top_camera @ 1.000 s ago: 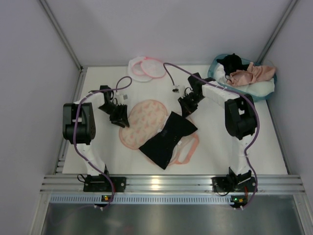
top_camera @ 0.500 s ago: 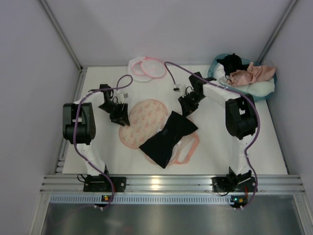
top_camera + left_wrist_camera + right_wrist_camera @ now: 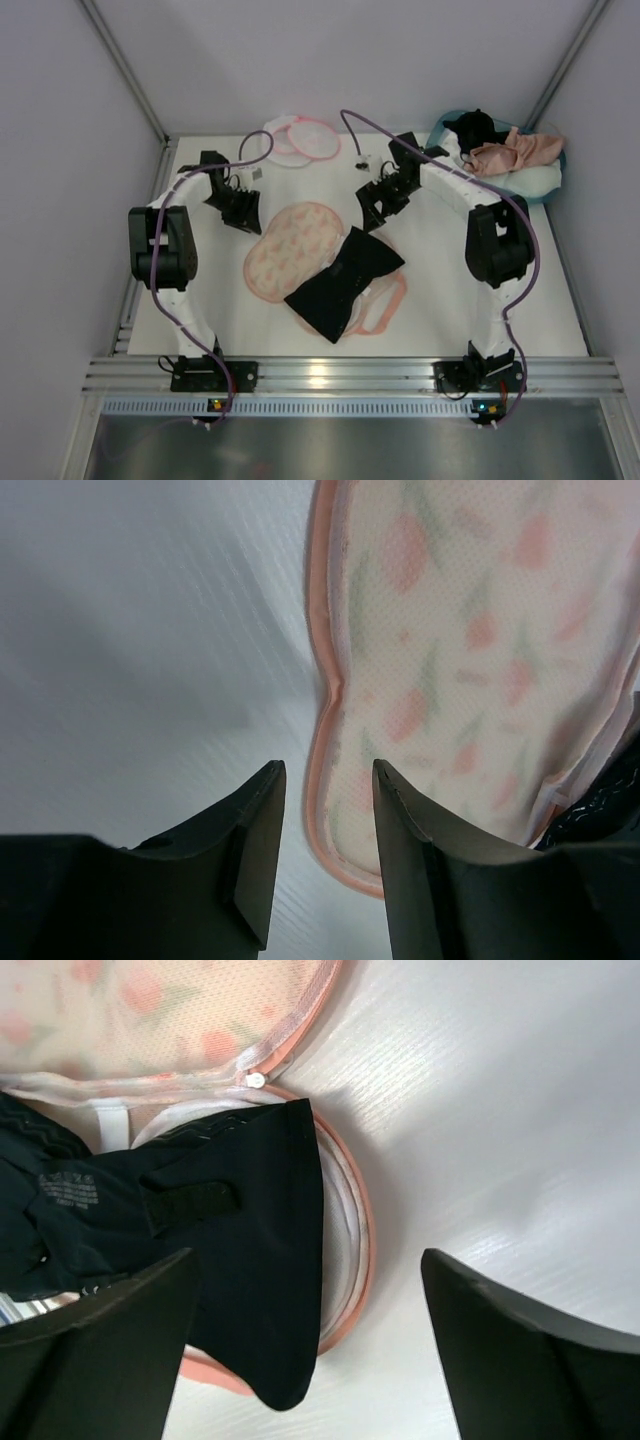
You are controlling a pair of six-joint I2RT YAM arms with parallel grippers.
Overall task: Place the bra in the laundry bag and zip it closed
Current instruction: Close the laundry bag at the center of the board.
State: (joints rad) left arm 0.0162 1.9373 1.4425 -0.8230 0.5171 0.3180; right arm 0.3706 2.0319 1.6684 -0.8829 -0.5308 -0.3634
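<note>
Right gripper (image 3: 307, 1260): jaws spread wide, nothing between them, hovering over the black garment (image 3: 230, 1250). The left gripper (image 3: 325, 770) has its fingers part-open and empty, poised at the pink rim of the printed case (image 3: 470, 630). The bra (image 3: 510, 152), black, matte and limp, lies on the opened printed case in the middle of the table, and neither arm touches it. The laundry bag (image 3: 305, 140), peanut-shaped printed mesh with a pink zipper rim, lies open in the middle of the table (image 3: 500, 320), under the bra. Judgement: both arms attend the matte black garment draped across the opened peanut-shaped case (padded mesh, orange print, zipper pull (image 3: 257, 1080) on its rim), so bagging the bra is under way.
</note>
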